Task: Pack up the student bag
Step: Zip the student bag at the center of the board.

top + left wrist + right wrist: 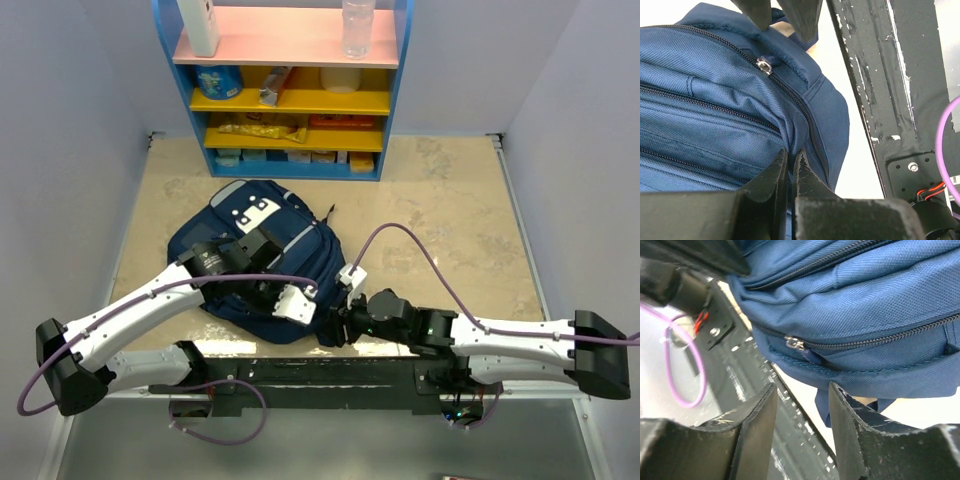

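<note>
The bag (305,250) lies flat on the table (450,220), just left of centre, its 6 o'clock edge at the black rail (330,372). The left gripper (790,156) sits at that edge with its fingers pressed together; whether they nip fabric cannot be told. The right gripper (802,390), at the bag's 5 o'clock corner, has its fingers spread, clear of the fabric, below a zip pull (795,343). Bare table lies at 3 o'clock, and the shelf (395,100) stands at 12.
</note>
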You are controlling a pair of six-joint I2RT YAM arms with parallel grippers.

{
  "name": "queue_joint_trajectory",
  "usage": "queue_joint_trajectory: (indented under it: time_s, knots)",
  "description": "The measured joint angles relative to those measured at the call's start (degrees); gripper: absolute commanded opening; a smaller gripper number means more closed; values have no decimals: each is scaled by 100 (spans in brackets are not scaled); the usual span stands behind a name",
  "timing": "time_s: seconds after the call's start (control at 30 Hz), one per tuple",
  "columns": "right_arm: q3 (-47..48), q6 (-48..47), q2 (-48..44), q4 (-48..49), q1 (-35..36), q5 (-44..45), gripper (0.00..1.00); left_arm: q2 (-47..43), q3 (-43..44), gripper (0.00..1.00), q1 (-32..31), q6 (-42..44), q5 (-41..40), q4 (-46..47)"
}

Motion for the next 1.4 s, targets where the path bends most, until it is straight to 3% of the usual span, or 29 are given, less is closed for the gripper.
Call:
queue_joint_trajectory:
  time_s: [0.27,0.47,0.6,0.9,1.1,1.23,1.4]
  knots:
    - [-234,0,348,719,190,778,46,74,192,0,20,-105,2,-55]
    - [-243,-127,-234,778,273,1178,41,74,192,0,33,-105,4,-90]
    - [-243,-170,-417,929,271,1292,40,72,192,0,33,-111,4,-87]
    - [-527,-63,153,1259,275,1200,35,72,192,0,33,-151,2,-85]
    - [-713,61,184,1574,278,1202,37,72,192,0,33,-155,7,-85]
    - [-723,101,459,1886,302,1202,47,74,192,0,33,-160,9,-92]
    - [-660,46,883,2218,448,1296,45,76,192,0,35,-160,-2,-146]
